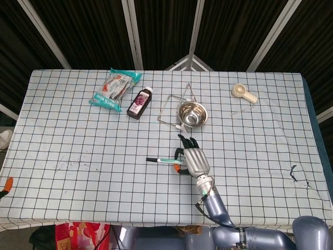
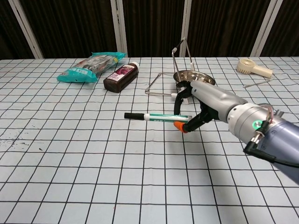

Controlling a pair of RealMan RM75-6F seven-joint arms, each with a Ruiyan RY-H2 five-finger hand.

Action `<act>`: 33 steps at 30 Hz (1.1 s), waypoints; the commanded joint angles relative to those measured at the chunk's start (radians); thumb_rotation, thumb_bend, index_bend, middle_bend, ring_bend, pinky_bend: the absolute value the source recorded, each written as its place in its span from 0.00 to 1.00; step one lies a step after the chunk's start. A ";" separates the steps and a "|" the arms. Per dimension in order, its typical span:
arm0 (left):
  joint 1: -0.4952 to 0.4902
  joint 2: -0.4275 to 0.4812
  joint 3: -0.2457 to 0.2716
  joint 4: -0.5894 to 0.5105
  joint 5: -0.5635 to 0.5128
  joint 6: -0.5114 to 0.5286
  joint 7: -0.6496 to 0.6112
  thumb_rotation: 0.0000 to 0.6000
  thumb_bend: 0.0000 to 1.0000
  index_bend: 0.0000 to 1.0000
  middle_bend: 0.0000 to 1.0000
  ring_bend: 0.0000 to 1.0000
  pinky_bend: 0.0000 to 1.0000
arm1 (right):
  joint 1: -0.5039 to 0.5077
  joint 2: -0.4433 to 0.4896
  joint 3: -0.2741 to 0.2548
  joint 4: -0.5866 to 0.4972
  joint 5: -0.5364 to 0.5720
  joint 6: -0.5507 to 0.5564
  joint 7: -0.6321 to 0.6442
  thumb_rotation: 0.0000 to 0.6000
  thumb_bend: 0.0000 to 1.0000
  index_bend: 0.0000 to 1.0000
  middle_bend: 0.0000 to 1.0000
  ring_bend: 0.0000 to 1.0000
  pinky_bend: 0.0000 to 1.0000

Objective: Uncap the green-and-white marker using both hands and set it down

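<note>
Right hand (image 2: 205, 105): silver shell, dark fingers (image 2: 178, 104) curled down around the rear end of the green-and-white marker (image 2: 161, 117), which it grips; forearm (image 2: 275, 140) runs back toward the lower right of the chest view, wrist carrying a green indicator light. In the head view the same hand (image 1: 194, 159) lies palm down, fingers pointing away from the robot toward the bowl.

Green-and-white marker: held roughly level and, judging by the chest view, clear of the bench (image 2: 93, 177); black cap (image 2: 133, 115) on its free end, pointing to the robot's left; an orange piece (image 2: 179, 126) shows just beneath the gripped end (whether it belongs to the marker or to the hand cannot be told). Head view shows it (image 1: 165, 160) near the bench's middle, front of the bowl.

Left hand: only a small orange-tipped part (image 1: 6, 184) shows at the left edge of the head view; its state cannot be told.

Other items, far side of the bench:
- 1 steel bowl (image 2: 195, 79) beside a wire stand (image 2: 175, 70)
- 1 dark bottle (image 2: 121, 77), lying down
- 1 snack packet (image 2: 91, 66)
- 1 cream handheld fan (image 2: 252, 68), far right
</note>
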 commanded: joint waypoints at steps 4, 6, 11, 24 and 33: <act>-0.037 -0.008 0.003 -0.096 0.052 -0.001 0.084 1.00 0.45 0.09 0.00 0.00 0.00 | -0.016 0.109 0.014 -0.218 -0.002 0.079 -0.122 1.00 0.41 0.60 0.07 0.12 0.06; -0.049 -0.012 0.003 -0.129 0.068 -0.005 0.104 1.00 0.45 0.11 0.00 0.00 0.00 | -0.014 0.136 0.023 -0.277 0.014 0.091 -0.157 1.00 0.41 0.60 0.07 0.12 0.06; -0.094 -0.039 0.001 -0.222 0.123 -0.023 0.194 1.00 0.44 0.15 0.00 0.00 0.00 | 0.025 0.161 0.065 -0.389 0.065 0.116 -0.265 1.00 0.41 0.60 0.07 0.12 0.06; -0.160 -0.117 -0.016 -0.301 0.155 -0.053 0.301 1.00 0.44 0.29 0.00 0.00 0.00 | 0.120 0.127 0.126 -0.423 0.199 0.135 -0.342 1.00 0.41 0.61 0.07 0.12 0.06; -0.203 -0.184 -0.040 -0.298 0.159 -0.067 0.347 1.00 0.44 0.35 0.04 0.00 0.00 | 0.156 0.107 0.127 -0.386 0.198 0.124 -0.315 1.00 0.41 0.61 0.07 0.12 0.06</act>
